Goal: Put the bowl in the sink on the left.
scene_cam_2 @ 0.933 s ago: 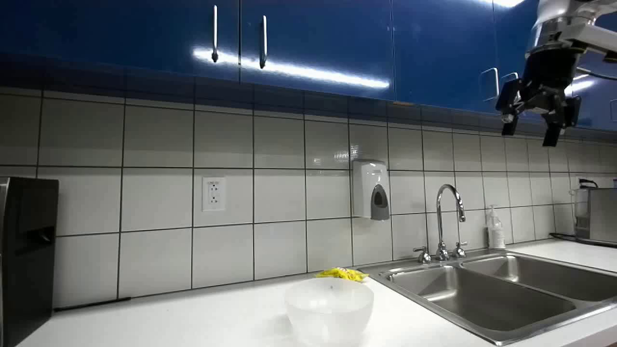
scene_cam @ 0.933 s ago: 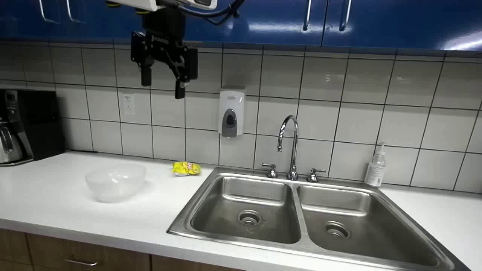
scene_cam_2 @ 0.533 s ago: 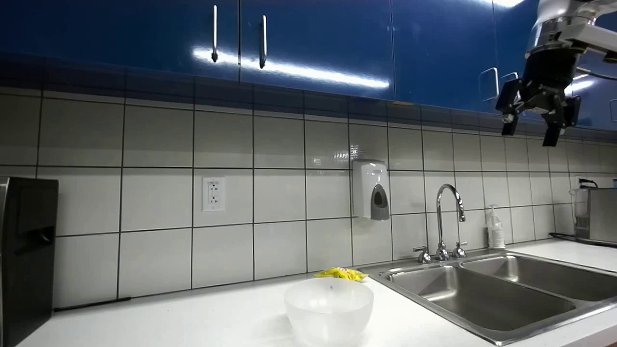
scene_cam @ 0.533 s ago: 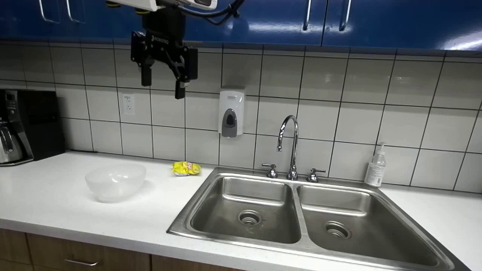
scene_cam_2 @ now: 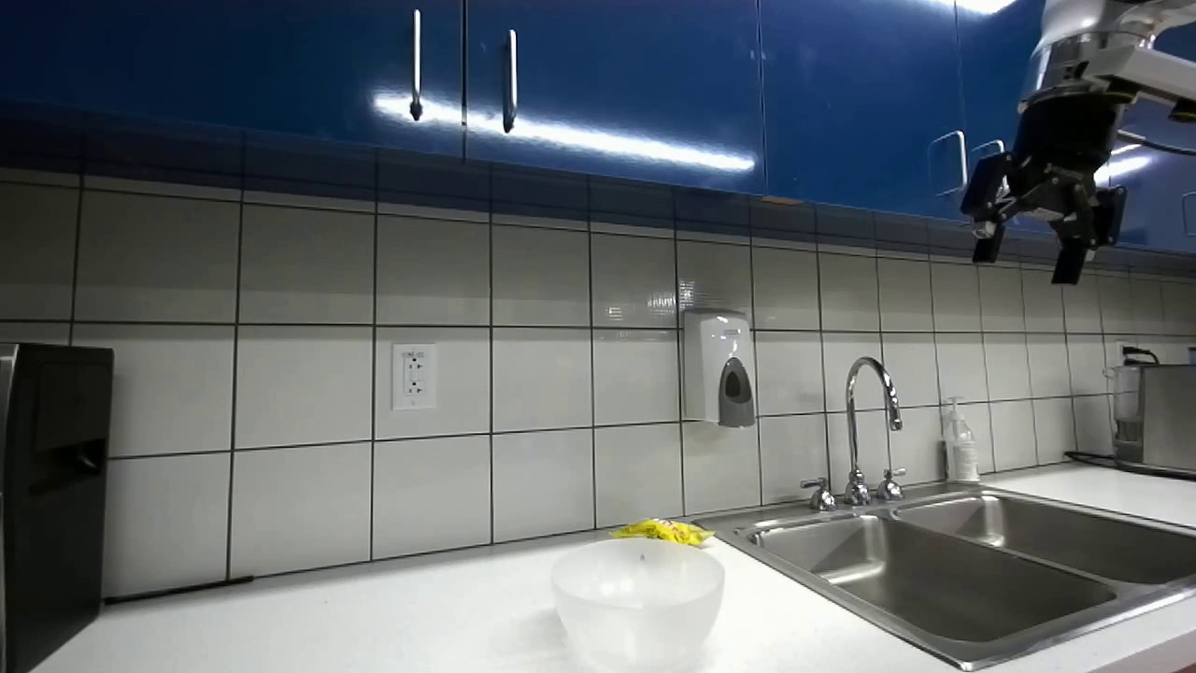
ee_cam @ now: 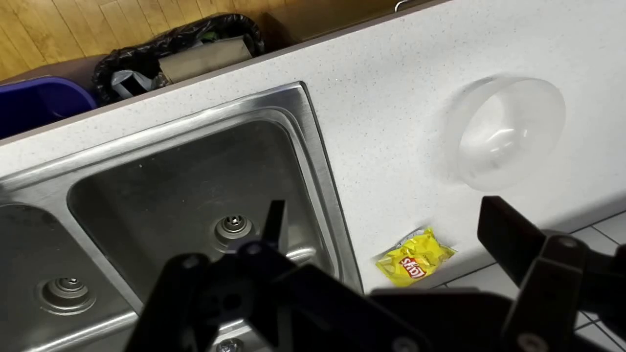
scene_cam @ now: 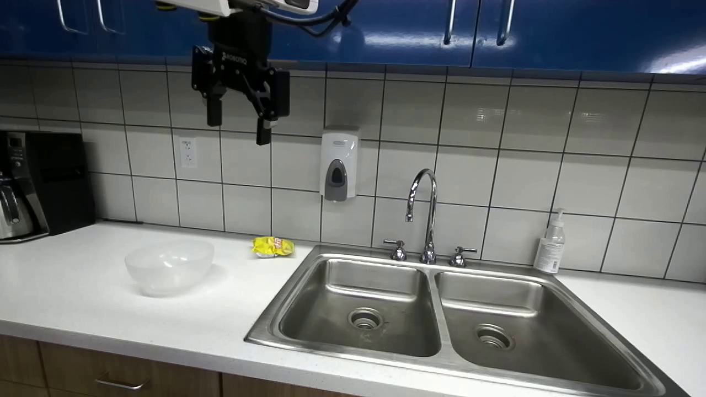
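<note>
White tiles (scene_cam: 469, 113) fill the back, with blue cupboards (scene_cam: 397, 22) above and a white counter (scene_cam: 66, 275) below. From the top, the robot's arm (scene_cam_2: 1074, 19) hangs down into both exterior views. Its black gripper (scene_cam: 239, 125) is high up, well above the counter, pointing down. Its two fingers (scene_cam: 214, 113) are spread wide apart, and in both exterior views one tip shows a bit lower than its partner. They come into the wrist view from the bottom, and the yellow bag (ee_cam: 415, 256) shows in the gap between them. Lower down and well apart from the gripper, the clear bowl (scene_cam: 171, 270) sits upright on the counter. It stands to one side of the steel sink (scene_cam: 325, 333), and a strip of counter lies between them. Close to the tiles, the bag rests on the counter between the bowl and the sink.
</note>
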